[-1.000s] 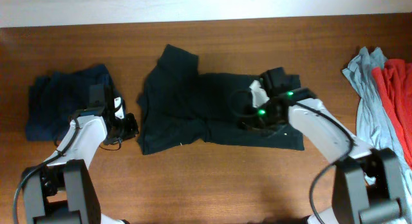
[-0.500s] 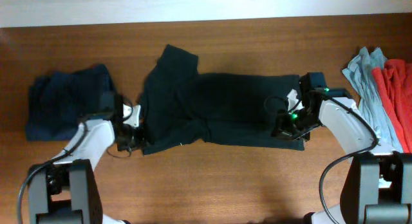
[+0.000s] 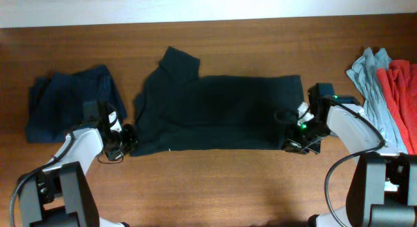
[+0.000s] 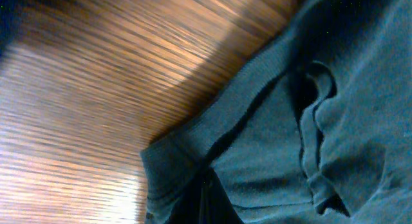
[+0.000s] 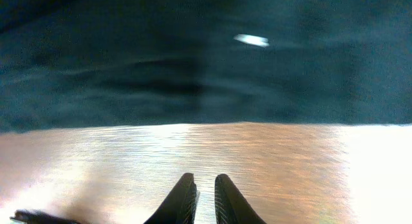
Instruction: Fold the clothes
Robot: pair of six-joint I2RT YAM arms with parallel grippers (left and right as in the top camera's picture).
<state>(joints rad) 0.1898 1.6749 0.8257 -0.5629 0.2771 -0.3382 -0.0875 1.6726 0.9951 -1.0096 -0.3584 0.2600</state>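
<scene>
While the right gripper (image 5: 205,180) hovers low over bare wood, its two dark tapered fingers are drawn nearly together, with only a sliver of table between them and nothing held. Just ahead of the tips lies the straight edge of the black shirt (image 3: 221,113), soft and matte, carrying one small white mark too blurred to read. From overhead this gripper sits at the shirt's lower right corner. The left gripper (image 3: 125,141) sits at the lower left corner, touching the cloth. Its wrist view shows a ribbed, stitched hem curling over a dark shape at the bottom of the picture, and whether the fingers pinch the hem cannot be told. The shirt lies spread across the middle of the glossy brown wooden table (image 3: 215,188), a wide dark rectangle with one sleeve jutting up at the upper left. A crumpled navy garment (image 3: 65,103) lies close by at the far left. At the far right, a pale grey-blue garment (image 3: 368,90) lies heaped against a red one (image 3: 399,96). Half a second ago the shirt was bunched, with a ridge along its lower middle and an uneven hem. Now the hem runs nearly straight, the cloth looks flatter and wider, and both grippers stand farther outward.
</scene>
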